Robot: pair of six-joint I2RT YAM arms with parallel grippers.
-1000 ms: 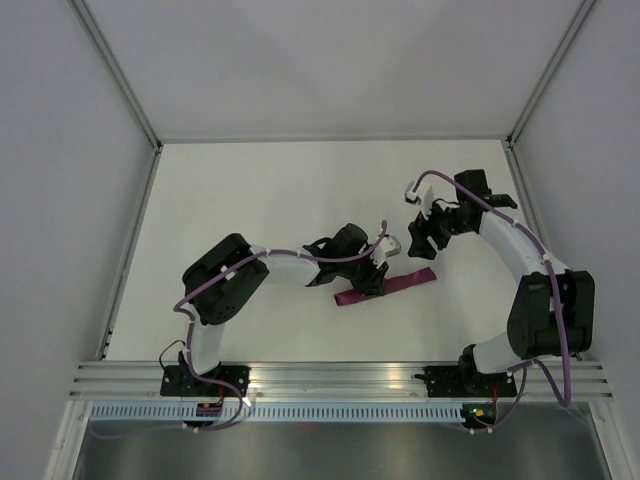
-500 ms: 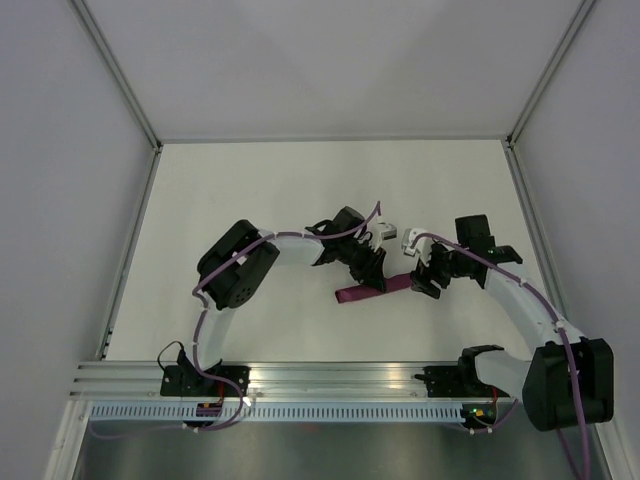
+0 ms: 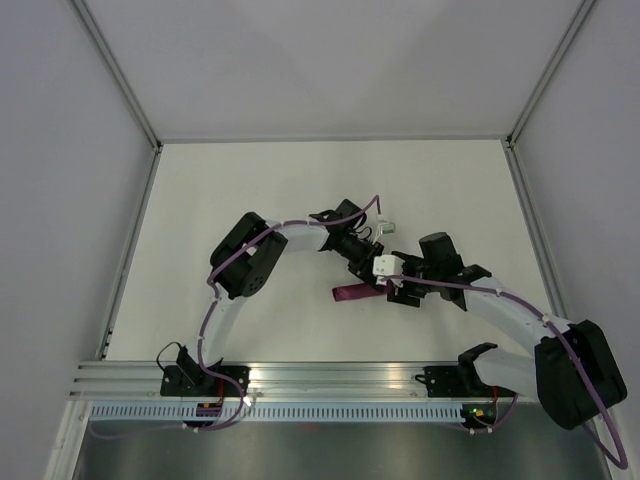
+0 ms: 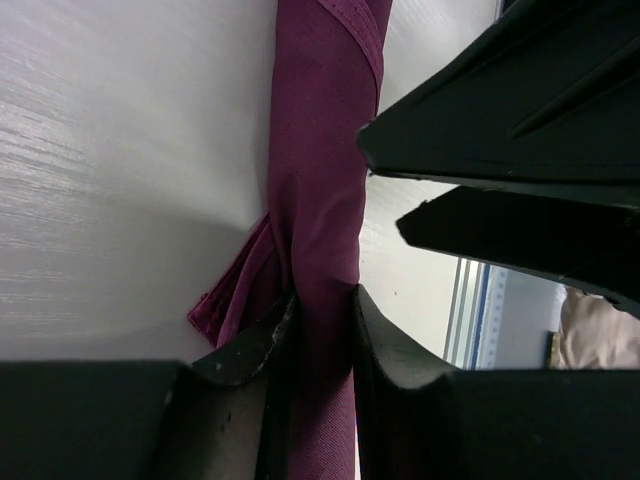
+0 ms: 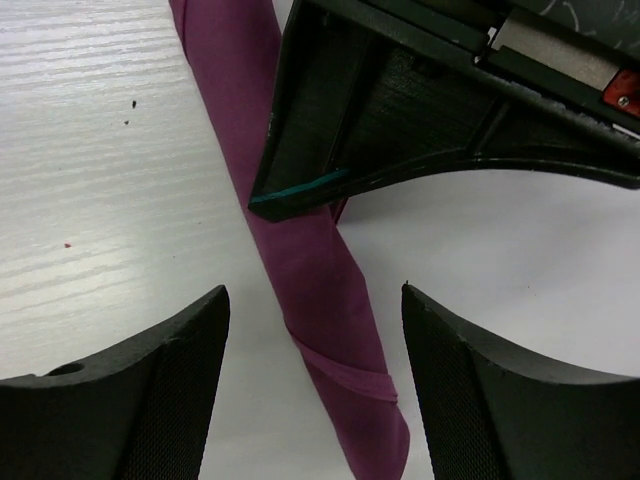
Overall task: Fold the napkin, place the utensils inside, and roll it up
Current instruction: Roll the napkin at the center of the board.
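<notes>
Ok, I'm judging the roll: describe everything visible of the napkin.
The napkin is a magenta-purple woven cloth, rolled into a slim tube lying flat on the white table. A diagonal seam wraps near one end; a loose corner pokes out beside the left gripper, which pinches it. The open right gripper straddles it.

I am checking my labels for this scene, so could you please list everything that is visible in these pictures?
napkin: one, magenta-purple, rolled into a slim roll, lying mid-table
table: one, white, under the roll
rail: one, silver, along the table's near edge
walls: three, grey, left, back and right of the table
left gripper: one, black, clamped on the roll
right gripper: one, black, open, one finger on each side of the roll
</notes>
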